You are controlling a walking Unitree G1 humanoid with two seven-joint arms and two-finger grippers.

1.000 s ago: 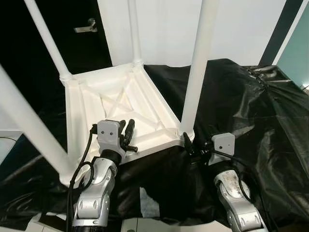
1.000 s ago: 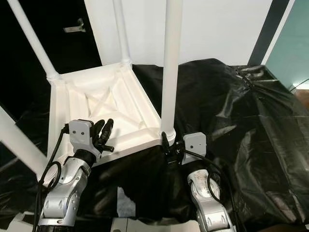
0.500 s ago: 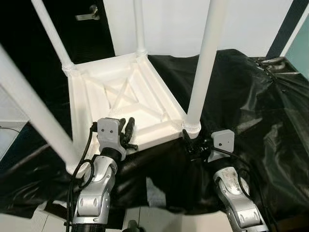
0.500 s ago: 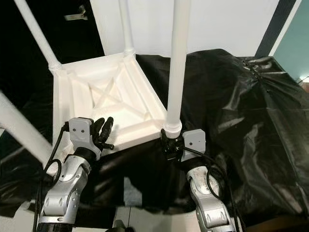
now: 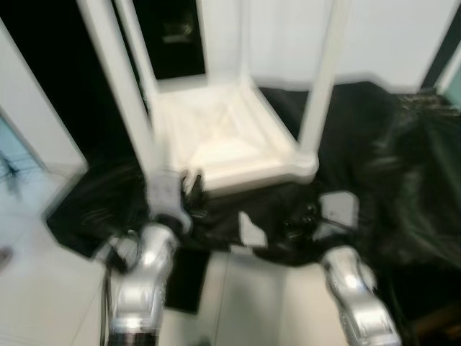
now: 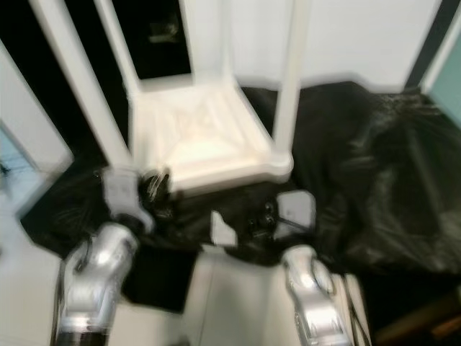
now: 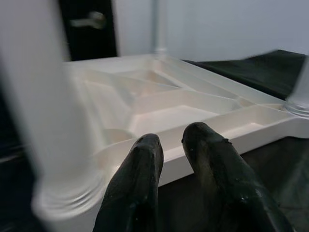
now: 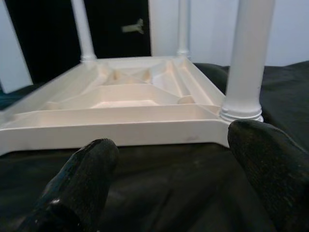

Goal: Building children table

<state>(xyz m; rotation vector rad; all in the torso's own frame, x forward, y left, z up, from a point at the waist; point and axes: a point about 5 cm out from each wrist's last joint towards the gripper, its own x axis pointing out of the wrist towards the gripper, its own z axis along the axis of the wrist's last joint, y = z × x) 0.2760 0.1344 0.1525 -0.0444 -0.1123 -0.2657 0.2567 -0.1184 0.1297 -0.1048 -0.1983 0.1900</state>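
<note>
White moulded-plastic children's table (image 5: pixel 230 140), upside down: square top lying flat on crinkled black plastic sheeting (image 5: pixel 389 166), four round white legs standing straight up from the corners. Underside faces up and shows a raised rim with diagonal stiffening ribs crossing at the middle; each leg seats in a ringed collar at its corner. Nearest right leg (image 8: pixel 245 58) is plain, smooth, cylindrical, with a stepped ring at the base. Surface is uniformly white, matt, no visible marks. No brand, label or writing readable on the table or sheeting; head views are motion-blurred, so fine print could not be resolved there anyway. Left end effector (image 7: pixel 174 150) sits just in front of the table's near edge, close to the near left leg (image 7: pixel 43 125); its two black fingers (image 7: pixel 142 169) are nearly pressed together, a narrow gap between them, pinching nothing. Right end effector (image 8: pixel 178 169) is low over the sheeting just before the near edge by the near right corner, fingers (image 8: pixel 84 174) spread wide, holding nothing. Pale floor (image 5: pixel 245 303) shows beside the sheeting's near edge. Dark door with a metal lever handle (image 8: pixel 133 26) behind the table, white wall beside it.
</note>
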